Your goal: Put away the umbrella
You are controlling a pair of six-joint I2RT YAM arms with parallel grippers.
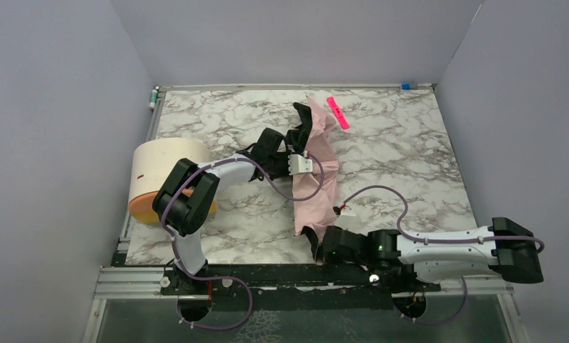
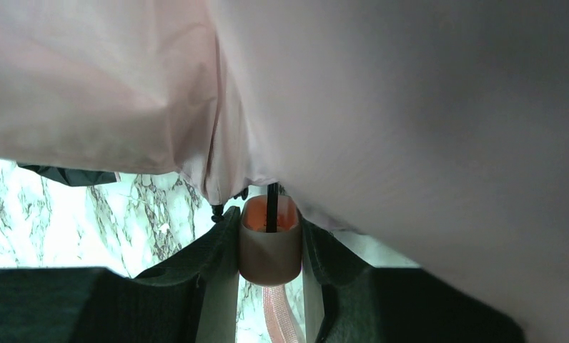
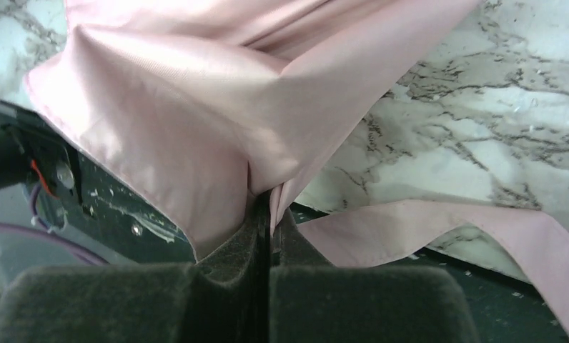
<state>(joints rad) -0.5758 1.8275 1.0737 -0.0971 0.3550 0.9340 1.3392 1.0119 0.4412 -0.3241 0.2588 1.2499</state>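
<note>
The umbrella (image 1: 316, 187) is lying loosely gathered on the middle of the marble tabletop (image 1: 410, 164), reaching down to the near edge. The left end effector (image 2: 267, 224) is holding its small pink handle (image 2: 269, 261) between partly closed fingers. The right end effector (image 3: 270, 214) is pinching a fold of the pink fabric (image 3: 196, 143), with its fingers pressed fully together.

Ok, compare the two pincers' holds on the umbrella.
The left pincer clamps the stubby handle, jaws apart; the right pincer pinches a thin fold of canopy, jaws pressed together. The left grips farther out, the right at the near edge of the table. Both hold the one umbrella.
</note>
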